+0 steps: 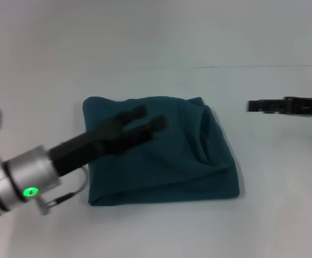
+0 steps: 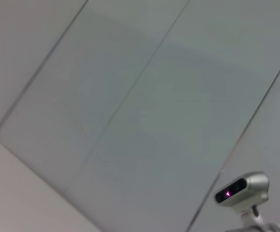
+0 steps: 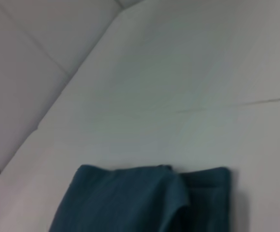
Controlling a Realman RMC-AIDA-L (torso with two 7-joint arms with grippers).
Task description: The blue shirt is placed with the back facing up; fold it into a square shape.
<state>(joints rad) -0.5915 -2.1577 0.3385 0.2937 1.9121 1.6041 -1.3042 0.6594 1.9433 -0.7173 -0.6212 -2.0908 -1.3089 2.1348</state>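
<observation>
The blue shirt (image 1: 167, 156) lay near the middle of the white table (image 1: 48, 64), already folded into a compact, roughly rectangular bundle, plain side up, no lettering visible. Its width looked greater than its depth, so the long axis ran left to right; the edges ran roughly parallel to the table's near edge, the whole skewed slightly. A raised fold or ridge ran along the robot's right side of the bundle, from the far corner toward the near right corner. The right wrist view showed the same far edge (image 3: 149, 193) with an overlapping flap.

The left gripper (image 1: 145, 124) reached over the shirt's far-left part, fingers parted, nothing between them; they were not touching the cloth. The left wrist view showed only wall panels and a small mounted camera (image 2: 241, 189), so it added nothing about contact.

The right gripper (image 1: 253, 106) hung to the robot's right, well apart from the shirt; finger state: cannot tell.

Judgement: folding appeared nearly complete; step in hand likely smoothing or release. To do it well, the left fingers should stay clear without snagging the top layer, and the right-side ridge should be pressed flat so the bundle holds its outline.
</observation>
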